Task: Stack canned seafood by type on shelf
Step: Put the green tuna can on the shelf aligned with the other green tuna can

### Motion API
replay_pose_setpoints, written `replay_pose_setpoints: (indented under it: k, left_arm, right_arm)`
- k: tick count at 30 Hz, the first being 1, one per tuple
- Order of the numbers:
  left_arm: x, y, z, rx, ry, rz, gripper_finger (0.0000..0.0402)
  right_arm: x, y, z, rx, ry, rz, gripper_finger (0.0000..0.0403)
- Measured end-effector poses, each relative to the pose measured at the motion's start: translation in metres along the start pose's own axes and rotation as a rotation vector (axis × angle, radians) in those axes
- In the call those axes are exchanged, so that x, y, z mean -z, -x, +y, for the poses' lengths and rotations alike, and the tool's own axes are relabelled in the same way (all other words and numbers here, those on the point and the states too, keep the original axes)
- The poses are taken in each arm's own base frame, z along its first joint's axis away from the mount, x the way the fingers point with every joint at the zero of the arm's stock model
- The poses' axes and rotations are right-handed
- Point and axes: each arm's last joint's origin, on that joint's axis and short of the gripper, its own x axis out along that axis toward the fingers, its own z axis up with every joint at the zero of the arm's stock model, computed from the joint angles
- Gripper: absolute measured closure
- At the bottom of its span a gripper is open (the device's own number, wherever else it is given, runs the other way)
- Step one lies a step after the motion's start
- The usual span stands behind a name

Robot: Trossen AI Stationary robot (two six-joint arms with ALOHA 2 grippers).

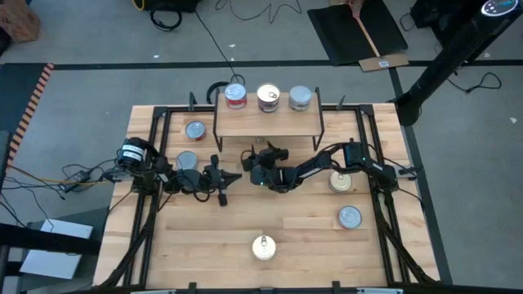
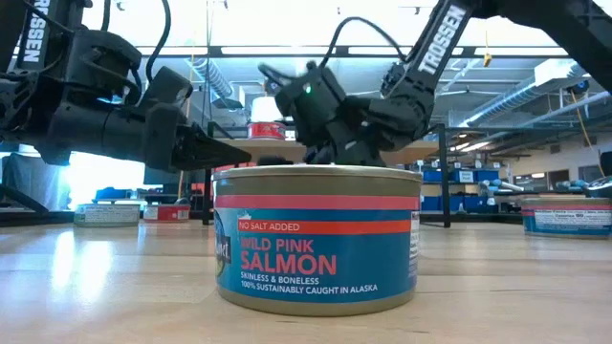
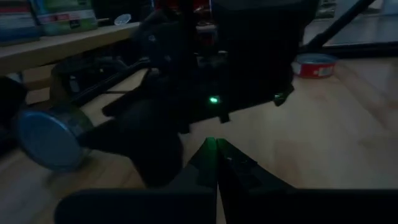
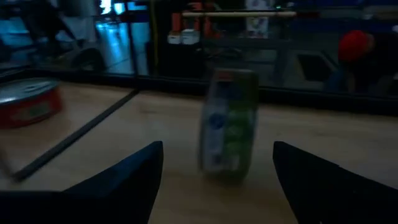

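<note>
**Between the right gripper's spread fingers, a can on edge**

Just ahead of the right gripper (image 4: 217, 180), whose fingers stand wide apart, a green-labelled can (image 4: 227, 124) stands on its edge on the bench (image 1: 310, 224), not touched by either finger. Beside that gripper, facing it across the middle of the bench, the left gripper (image 1: 233, 178) hangs with its fingers pressed together, holding nothing. Just behind the left gripper lies a bluish-topped can (image 1: 186, 159), and farther back a second can (image 1: 195, 129). To the right of the right gripper sit a gold-topped can (image 1: 341, 180) and a silver-topped can (image 1: 350, 216). Near the bench's front edge stands a salmon can (image 2: 317, 237). Beyond both grippers rises the shelf (image 1: 270, 122), with three cans along its far edge: a red can (image 1: 235, 95), a middle can (image 1: 268, 97) and a grey can (image 1: 300, 98).
</note>
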Motion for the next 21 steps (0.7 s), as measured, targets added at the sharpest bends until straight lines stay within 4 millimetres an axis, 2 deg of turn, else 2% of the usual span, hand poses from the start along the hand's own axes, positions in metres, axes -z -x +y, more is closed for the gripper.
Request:
replay_pose_setpoints:
  k: [8,14,17,21]
  left_arm:
    - [0.000,0.000,0.001,-0.011,0.003,0.002,0.0394]
    - [0.000,0.000,0.001,-0.014,0.003,0.004,0.0394]
    - [0.000,0.000,0.001,-0.014,0.002,0.005,0.0394]
    - [0.001,0.000,0.001,-0.014,0.000,0.011,0.0394]
  right_arm:
    - [-0.007,-0.030,-0.007,-0.041,-0.084,0.044,0.0091]
    - [-0.009,-0.041,-0.012,-0.027,-0.107,0.048,0.0101]
    - [-0.009,-0.042,-0.012,-0.034,-0.091,0.052,0.0126]
    - [-0.008,-0.038,-0.010,-0.041,-0.055,0.051,0.0189]
